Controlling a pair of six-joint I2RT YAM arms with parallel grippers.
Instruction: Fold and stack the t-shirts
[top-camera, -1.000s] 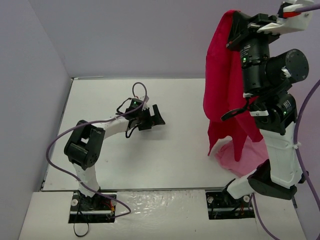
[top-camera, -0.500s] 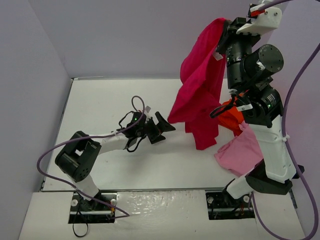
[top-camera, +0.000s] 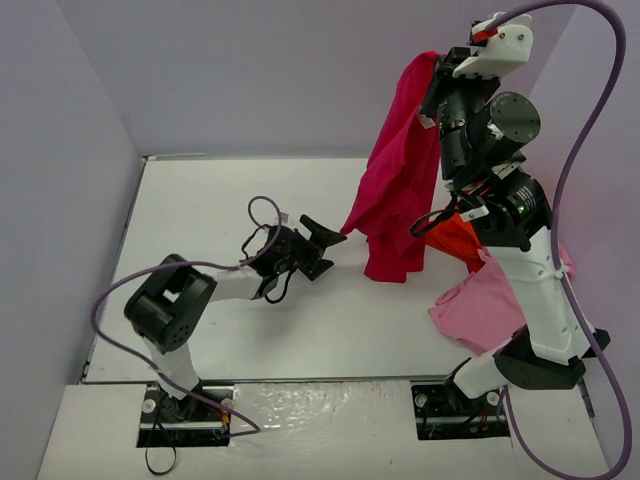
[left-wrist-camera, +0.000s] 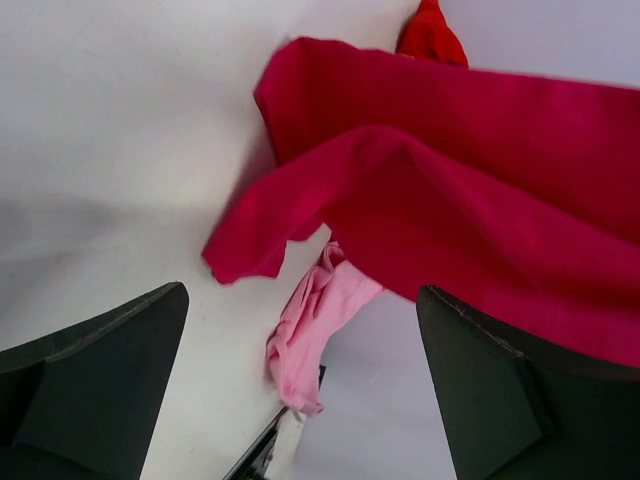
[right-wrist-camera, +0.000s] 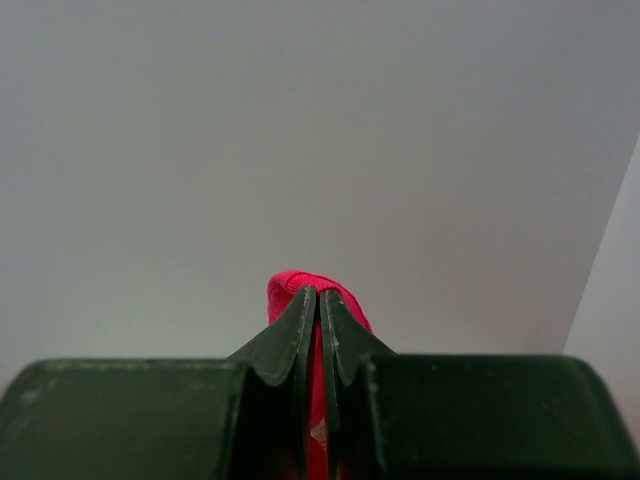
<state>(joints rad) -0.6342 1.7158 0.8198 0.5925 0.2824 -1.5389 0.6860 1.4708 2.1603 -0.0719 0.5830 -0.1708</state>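
One crimson t-shirt (top-camera: 395, 190) pinched in right gripper (right-wrist-camera: 319, 300), left gripper (left-wrist-camera: 300, 295) spread

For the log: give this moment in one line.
right pincer shut on crimson shirt, raised | left pincer open beside it | pink shirt, orange shirt unfolded

A white table (top-camera: 200, 200) lies flat under the left claw (top-camera: 335, 252). Pale grey walls (top-camera: 250, 70) stand behind the right claw (top-camera: 432, 92) and well to the left of the left claw.
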